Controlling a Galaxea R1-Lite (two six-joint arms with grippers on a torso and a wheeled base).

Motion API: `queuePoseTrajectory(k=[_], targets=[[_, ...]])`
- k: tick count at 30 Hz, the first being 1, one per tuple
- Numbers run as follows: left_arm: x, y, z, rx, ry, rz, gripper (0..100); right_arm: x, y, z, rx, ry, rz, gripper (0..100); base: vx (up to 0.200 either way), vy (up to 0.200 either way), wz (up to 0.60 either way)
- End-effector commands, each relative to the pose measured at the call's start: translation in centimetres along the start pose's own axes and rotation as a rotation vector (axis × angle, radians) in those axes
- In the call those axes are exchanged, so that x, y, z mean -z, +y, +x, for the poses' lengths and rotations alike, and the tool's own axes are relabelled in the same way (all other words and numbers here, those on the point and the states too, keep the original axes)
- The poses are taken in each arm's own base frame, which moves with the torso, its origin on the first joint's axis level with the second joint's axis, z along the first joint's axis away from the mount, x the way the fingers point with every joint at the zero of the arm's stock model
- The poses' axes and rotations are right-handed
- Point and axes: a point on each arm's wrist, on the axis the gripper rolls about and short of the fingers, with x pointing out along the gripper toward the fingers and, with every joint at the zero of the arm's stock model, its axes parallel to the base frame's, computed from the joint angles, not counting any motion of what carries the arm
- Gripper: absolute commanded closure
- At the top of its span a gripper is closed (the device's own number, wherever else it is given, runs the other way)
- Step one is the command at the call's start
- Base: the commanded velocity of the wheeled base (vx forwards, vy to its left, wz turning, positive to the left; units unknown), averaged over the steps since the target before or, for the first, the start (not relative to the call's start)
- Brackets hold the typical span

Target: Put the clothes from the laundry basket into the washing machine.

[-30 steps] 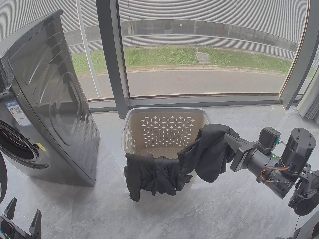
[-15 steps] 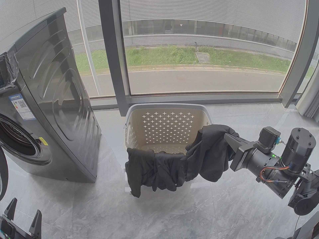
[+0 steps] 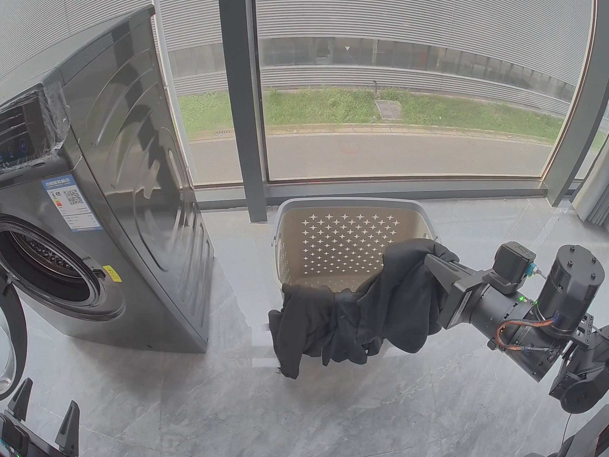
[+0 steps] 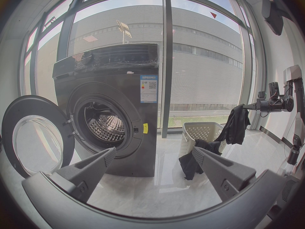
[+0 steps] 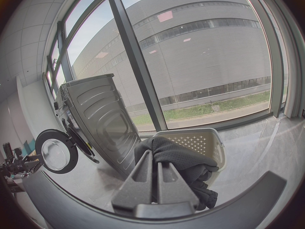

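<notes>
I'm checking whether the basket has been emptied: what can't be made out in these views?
- Laundry basket floor: head view, near part hidden behind the black garment draped over its rim.
- Right gripper's far fingertip: head view, hidden by that garment.
- Washing machine drum: head view, partly cut off by the edge.

The head camera looks steeply down at the floor [image 3: 190, 401], with the washing machine [image 3: 127, 179] at frame left and the laundry basket [image 3: 349, 236] at centre. The left wrist camera sits low, farther back, facing the machine's front. The right wrist camera looks closely over the basket. All three views share both.
</notes>
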Motion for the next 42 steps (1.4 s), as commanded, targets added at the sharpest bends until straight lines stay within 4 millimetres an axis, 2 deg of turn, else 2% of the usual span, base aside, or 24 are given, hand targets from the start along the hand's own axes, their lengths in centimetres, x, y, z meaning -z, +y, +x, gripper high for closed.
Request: queuePoseTrajectory(k=[1,25,34,42], targets=[[0.4,0.0,0.0,0.0,0.0,0.0,0,0.1,0.0,0.0,-0.001,0.003,-0.001,100,0.0,0.2,0.0],[0.4,0.0,0.0,0.0,0.0,0.001,0,-0.4,1.7,-0.5,-0.116,-0.059,0.018,100,0.0,0.2,0.0],[0.4,0.0,0.0,0.0,0.0,0.003,0,-0.5,2.1,-0.7,-0.148,-0.077,0.025,100,0.0,0.0,0.0],[0.4,0.0,0.0,0.0,0.0,0.001,0,-0.2,1.9,-0.4,-0.132,-0.066,0.022,100,-0.2,0.0,0.0]])
